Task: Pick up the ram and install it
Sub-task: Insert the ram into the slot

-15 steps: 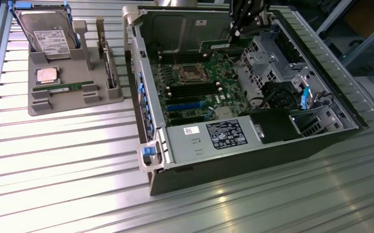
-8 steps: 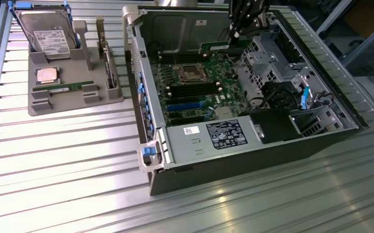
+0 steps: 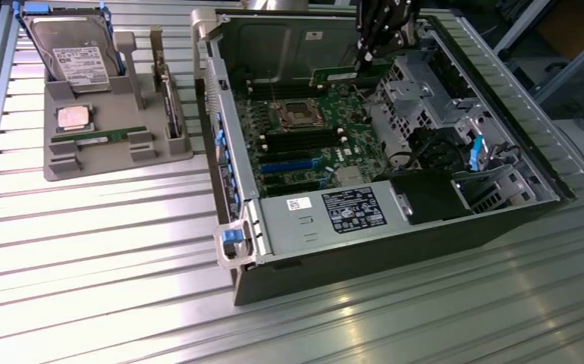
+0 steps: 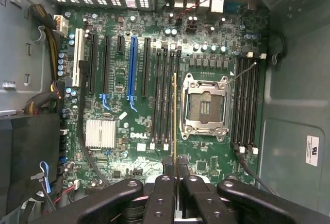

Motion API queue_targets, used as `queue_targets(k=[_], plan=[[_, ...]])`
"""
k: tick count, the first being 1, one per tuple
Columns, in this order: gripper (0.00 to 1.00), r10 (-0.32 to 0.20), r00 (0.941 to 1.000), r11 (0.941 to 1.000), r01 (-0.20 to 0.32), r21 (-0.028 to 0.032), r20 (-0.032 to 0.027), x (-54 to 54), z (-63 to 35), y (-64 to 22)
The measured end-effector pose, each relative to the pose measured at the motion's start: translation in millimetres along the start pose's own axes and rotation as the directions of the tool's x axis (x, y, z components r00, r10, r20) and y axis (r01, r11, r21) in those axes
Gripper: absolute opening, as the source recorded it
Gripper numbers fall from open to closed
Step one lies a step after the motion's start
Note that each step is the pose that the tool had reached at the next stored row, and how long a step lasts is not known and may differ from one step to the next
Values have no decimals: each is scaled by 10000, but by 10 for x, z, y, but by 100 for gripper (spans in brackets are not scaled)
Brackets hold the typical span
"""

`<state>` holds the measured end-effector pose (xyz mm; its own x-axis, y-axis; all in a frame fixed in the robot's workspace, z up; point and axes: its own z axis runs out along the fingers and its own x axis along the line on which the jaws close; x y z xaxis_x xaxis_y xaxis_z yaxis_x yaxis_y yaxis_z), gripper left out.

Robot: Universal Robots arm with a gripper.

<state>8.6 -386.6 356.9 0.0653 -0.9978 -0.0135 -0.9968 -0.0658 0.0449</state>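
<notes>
The ram (image 4: 176, 116) is a long, thin green stick seen edge-on; it stands on its long edge, gripped from above, just over the motherboard (image 4: 206, 154); it runs parallel to the dark memory slots (image 4: 165, 100).

The gripper (image 4: 176, 163) holds the ram (image 4: 176, 110) above the motherboard (image 4: 116, 154) inside the case (image 3: 394, 258).

- There are the fingers (image 4: 166, 175), pinched tight on the ram (image 4: 175, 110), seen edge-on.
- It's over the motherboard (image 4: 124, 131), running alongside the black memory slots (image 4: 165, 95), beside the CPU socket (image 4: 204, 105).
</notes>
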Motion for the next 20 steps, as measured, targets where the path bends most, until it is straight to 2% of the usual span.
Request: queue_targets(k=[20], plan=[[12, 0, 10000, 10000, 0, 0, 0, 2, 149, -7]])
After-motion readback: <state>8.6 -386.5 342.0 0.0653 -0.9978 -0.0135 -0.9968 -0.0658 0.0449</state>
